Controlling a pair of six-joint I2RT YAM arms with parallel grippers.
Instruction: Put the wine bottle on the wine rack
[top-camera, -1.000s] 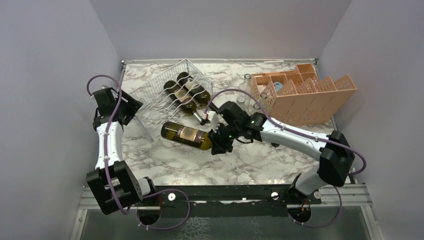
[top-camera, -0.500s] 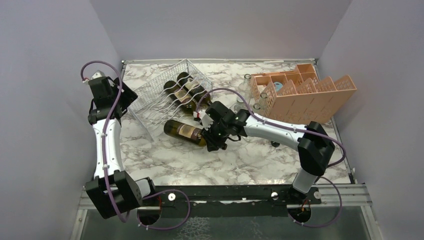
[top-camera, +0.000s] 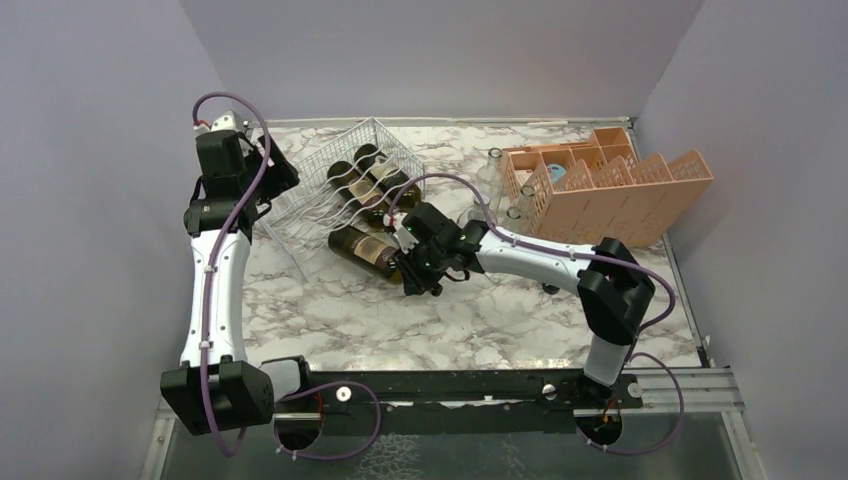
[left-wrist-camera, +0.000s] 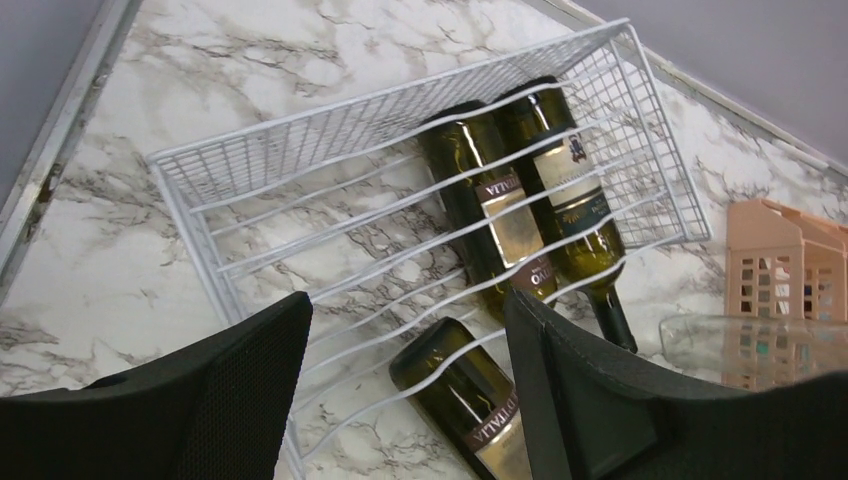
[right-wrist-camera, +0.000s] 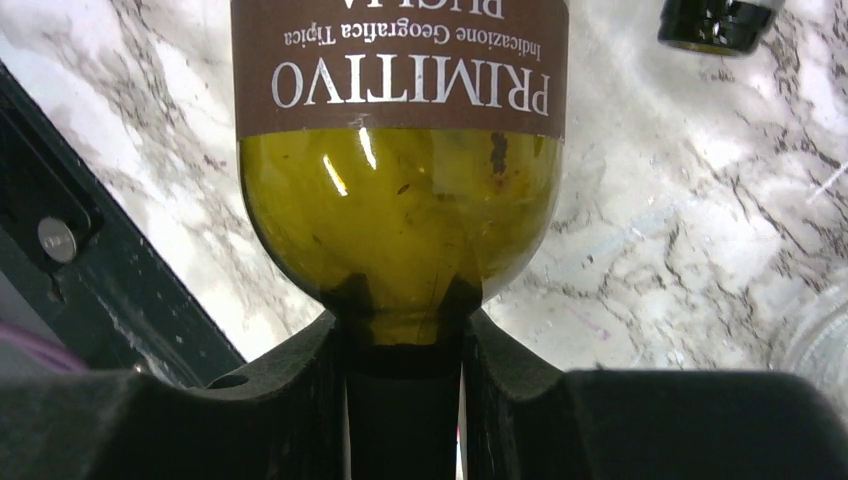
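The wine rack (top-camera: 318, 195), a white wire basket set at a slant on the far left of the marble table (top-camera: 500, 320), holds two dark bottles (top-camera: 372, 188) lying side by side in its right-hand cradles, necks pointing near-right. The cradles to their left are empty. At far right the orange crate (top-camera: 612, 195) has something small and blue (top-camera: 557, 172) in one far compartment.

The wine bottle (top-camera: 362, 250) lies on its side at the rack's near-right edge, base toward the rack. The right gripper (top-camera: 412, 268) is clenched on its neck. The left gripper (top-camera: 272, 172) hovers over the rack's far-left corner, well apart from the bottles. Clear glass vessels (top-camera: 495, 157) stand between rack and crate, just beyond the right arm.

The left wrist view shows what the top view hides: the left gripper (left-wrist-camera: 405, 310) has its fingers (left-wrist-camera: 200, 400) spread wide with nothing between them, and the base of the wine bottle (left-wrist-camera: 452, 388) has passed under the nearest wavy wire. Whether it rests in a cradle cannot be told. The right wrist view shows the right gripper (right-wrist-camera: 403, 335) pinching the neck just below the shoulder, the brown label reading PRIMITIVO, and another bottle's mouth (right-wrist-camera: 715, 25) at the far right.
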